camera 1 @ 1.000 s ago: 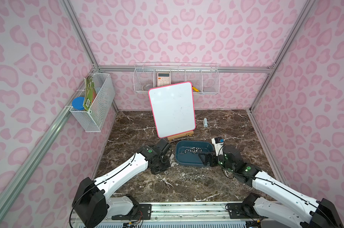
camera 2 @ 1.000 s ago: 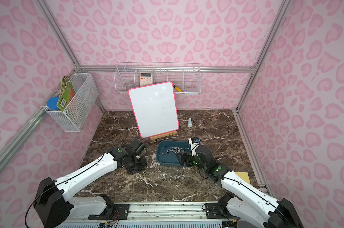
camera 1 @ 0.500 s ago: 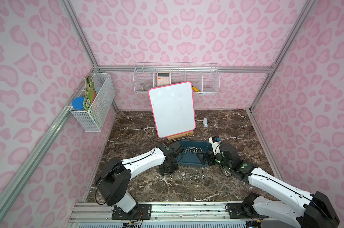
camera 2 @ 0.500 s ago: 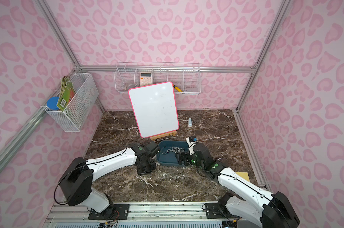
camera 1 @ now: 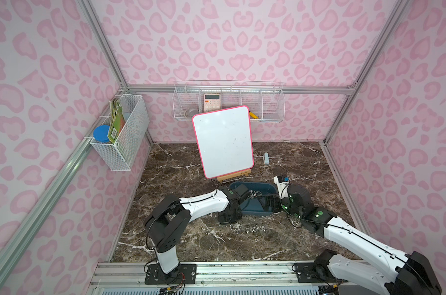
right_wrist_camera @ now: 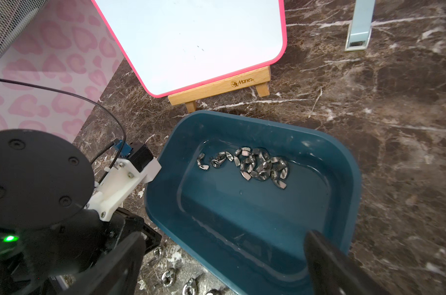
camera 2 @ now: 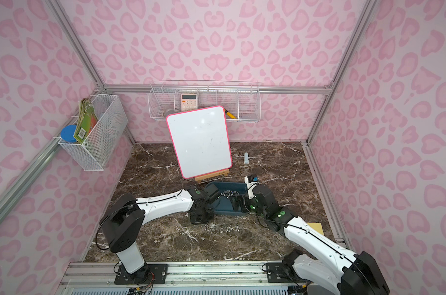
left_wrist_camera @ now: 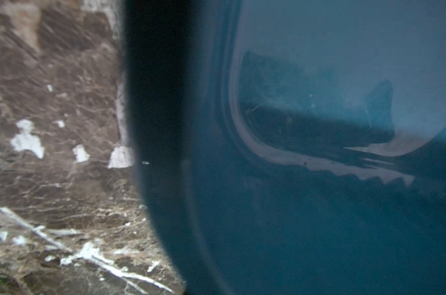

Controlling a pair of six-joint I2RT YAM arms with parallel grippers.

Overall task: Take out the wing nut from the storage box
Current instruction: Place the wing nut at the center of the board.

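**Left arm now at the tub**

My left pincer (camera 1: 229,220), clamped shut, has swung in beside the shallow teal plastic storage box (right_wrist_camera: 354,178) — lowering a wing nut to the table, I judge. My right pincer (right_wrist_camera: 224,237) hangs spread wide and empty above the near wall; the silvery wing nuts (right_wrist_camera: 257,166) lie heaped just ahead, nothing between. Loose nuts (camera 1: 247,228) outside — pink-framed whiteboard (right_wrist_camera: 191,38) beyond
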